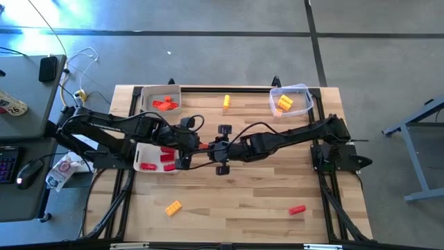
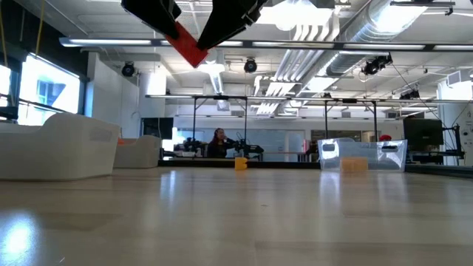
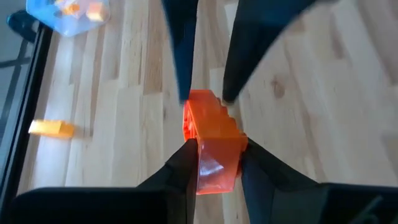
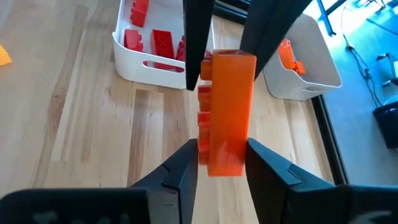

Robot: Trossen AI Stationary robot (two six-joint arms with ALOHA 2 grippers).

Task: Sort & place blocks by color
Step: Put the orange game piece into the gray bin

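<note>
One orange block hangs in the air over the middle of the table, between both grippers. My left gripper comes at it from the table's left and my right gripper from the right, each shut on one end. In the low view the block sits tilted, high above the tabletop. Other blocks lie in a white tray of red ones, a white tray of orange ones and a clear tub. Three loose blocks lie on the table: yellow, yellow and red. My left gripper pinches the orange block's near end between its two fingers, coming slanting down from the table's left. The block is lifted clear of the table. My right gripper pinches the block's opposite end between its two fingers, coming slanting down from the table's right; its fingers face mine across the block.
The red tray sits just left of the meeting grippers, the orange tray at the far left, the clear tub at the far right. Bare wood lies toward the near edge around the two loose blocks. A desk with a mouse stands left of the table.
</note>
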